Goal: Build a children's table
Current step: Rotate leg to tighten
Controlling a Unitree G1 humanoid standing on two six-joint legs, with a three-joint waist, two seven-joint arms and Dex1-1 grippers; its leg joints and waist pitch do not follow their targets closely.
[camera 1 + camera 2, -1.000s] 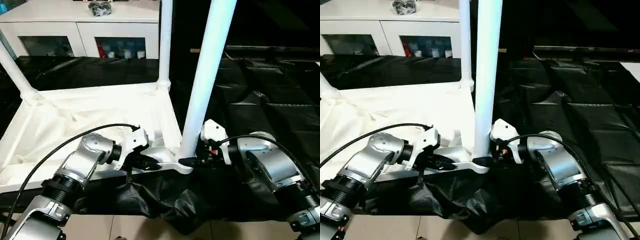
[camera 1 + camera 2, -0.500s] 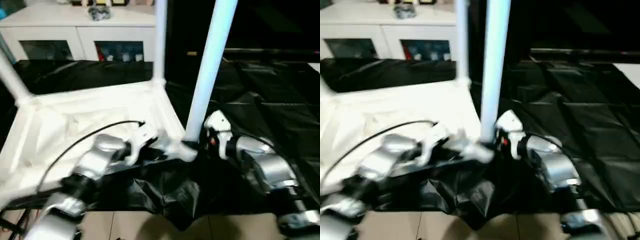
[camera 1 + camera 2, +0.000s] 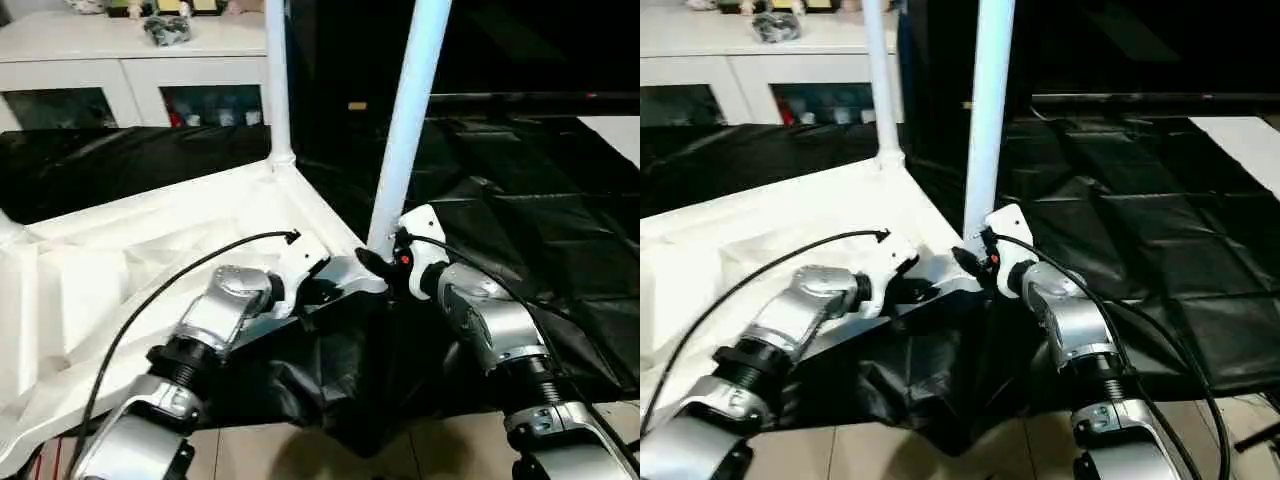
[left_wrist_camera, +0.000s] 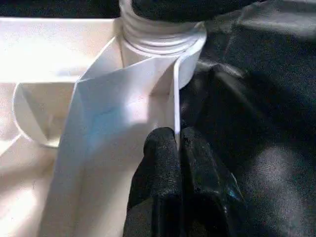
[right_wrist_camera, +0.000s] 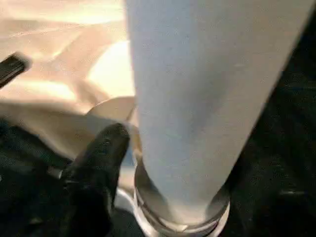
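step in hand: a leg (image 3: 405,130) is being seated upright in the near corner socket (image 4: 163,42) of the upturned tabletop (image 3: 150,260), which is lying on the black-covered bench (image 3: 540,200).
left end effector (image 4: 177,148): closed, pinching the tabletop's rim beside that socket.
right end effector (image 3: 385,262): at the leg's base; grip cannot be told.
advice: the rim is best being kept pinned while the leg is being screwed in.

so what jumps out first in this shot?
The upturned white tabletop on black sheeting, with two legs standing up from its corners: a far leg and a near leg. Both grippers work the near corner: the left gripper is shut on the tabletop's rim, and the right gripper sits at the near leg's base.
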